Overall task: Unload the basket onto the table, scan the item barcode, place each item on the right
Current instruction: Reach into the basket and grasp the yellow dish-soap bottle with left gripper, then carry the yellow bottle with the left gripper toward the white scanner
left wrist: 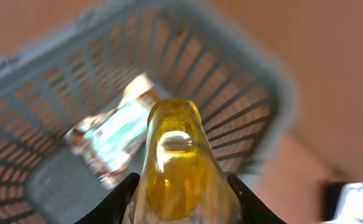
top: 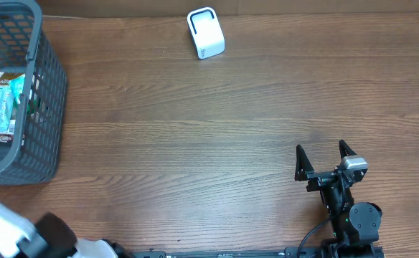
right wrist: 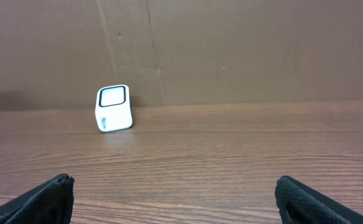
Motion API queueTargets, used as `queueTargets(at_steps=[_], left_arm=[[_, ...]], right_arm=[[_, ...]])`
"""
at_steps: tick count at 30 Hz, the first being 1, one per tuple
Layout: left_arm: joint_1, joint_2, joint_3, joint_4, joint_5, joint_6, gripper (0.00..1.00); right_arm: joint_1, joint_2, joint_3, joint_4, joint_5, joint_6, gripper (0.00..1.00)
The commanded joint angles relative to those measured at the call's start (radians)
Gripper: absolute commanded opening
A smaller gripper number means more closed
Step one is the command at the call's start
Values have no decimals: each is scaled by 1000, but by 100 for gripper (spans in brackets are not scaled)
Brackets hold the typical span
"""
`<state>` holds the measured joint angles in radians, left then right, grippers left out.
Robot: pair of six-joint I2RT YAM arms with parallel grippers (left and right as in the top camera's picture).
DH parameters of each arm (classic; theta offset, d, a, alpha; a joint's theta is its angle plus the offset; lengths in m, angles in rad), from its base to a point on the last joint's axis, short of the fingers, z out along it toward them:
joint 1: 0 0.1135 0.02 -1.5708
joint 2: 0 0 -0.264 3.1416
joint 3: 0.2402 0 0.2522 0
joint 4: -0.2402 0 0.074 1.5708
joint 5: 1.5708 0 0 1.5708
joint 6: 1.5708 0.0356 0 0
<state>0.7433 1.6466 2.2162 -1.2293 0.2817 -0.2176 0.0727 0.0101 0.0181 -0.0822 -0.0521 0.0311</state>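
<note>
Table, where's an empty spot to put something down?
The big bare wood in the middle, between the basket, the white scanner and the open right gripper, is free. So is the strip right of the scanner. The basket is crowded with packets, and the left arm fills the near-left corner.

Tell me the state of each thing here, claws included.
Left claw: shut on the yellow item.
Right claw: open, empty.
Basket: upright, snack packets inside.
Scanner: standing on the table, untouched.
</note>
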Motion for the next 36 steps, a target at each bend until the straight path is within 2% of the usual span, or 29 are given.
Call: queueTargets(at_steps=[1,7,14,21,27,32,36], left_arm=[[-33,-75,33,10,155,-75,24],[-145,-143,33,-28,183,-74,23],[-362,-144,31,-133,170,-44,20],[-647,-105,29,-219,-23,-45,19],[-905,-13,29,-290,-158,-77,19],[-1051,105,29,-331,-174,-80,19],[-1144,218,29,-329,-189,-151,20]], right_arm=[[4,-7,-10,4,2,7,100],[4,-7,-10,4,2,7,100],[4,-7,-10,4,2,7,100],[4,-7,-10,4,2,7,100],[4,-7,-10,4,2,7,100],[4,-7,-10,4,2,7,100],[4,-7,-10,4,2,7,100]])
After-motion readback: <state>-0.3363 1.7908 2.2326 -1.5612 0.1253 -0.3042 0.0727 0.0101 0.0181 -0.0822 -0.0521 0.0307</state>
